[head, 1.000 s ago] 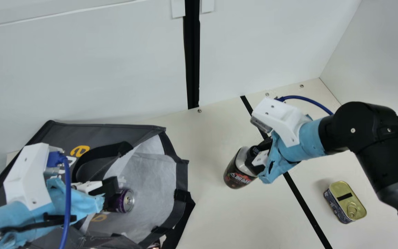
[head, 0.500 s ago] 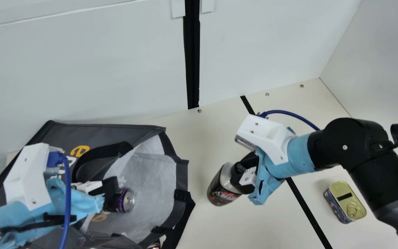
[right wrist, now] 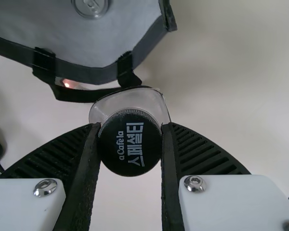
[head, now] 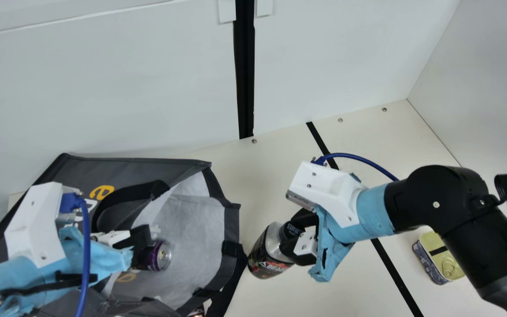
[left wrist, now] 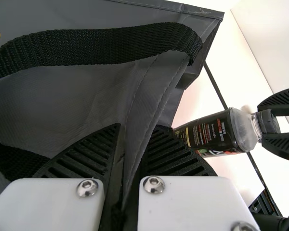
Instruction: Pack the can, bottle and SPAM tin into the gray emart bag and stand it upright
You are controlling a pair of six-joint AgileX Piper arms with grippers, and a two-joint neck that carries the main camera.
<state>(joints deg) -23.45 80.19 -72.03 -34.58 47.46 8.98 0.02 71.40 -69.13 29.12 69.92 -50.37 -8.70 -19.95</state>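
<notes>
And here, at the lower left of the main view, the gray fabric emart bag with black edging (head: 178, 163) is seen lying on its side on the cream desk (head: 271, 171), its pale-lined mouth turned towards the right of the frame. A fold of its gray side is pinched between the black ribbed fingers of the left gripper (head: 141, 241), closed up with just that thin fabric between them, as is shown clearly in the left wrist view. Just beside those fingers, inside the mouth, the purple metal can with a silver top (head: 161, 255) is seen lying on its side, its pull-tab end showing. Over to the centre, low in the frame, and the bottle with a dark printed label, clear shoulder and black cap (head: 267, 255) is held by the right gripper (head: 293, 239): its fingers are parted by the width of the cap, which is clasped from both sides. The bottle is tilted, cap towards the right of the frame, its base right by the edge of the bag's mouth; whether bag or desk is touched by it cannot be told. At the lower right, the rectangular SPAM tin with a gold lid and ring pull (head: 440, 259) is rested on the desk, well apart from the bag, one corner hidden by the black right arm (head: 469, 229). Between tin and bottle, a black strip (head: 390, 264) is seen running slantwise across the desk.
</notes>
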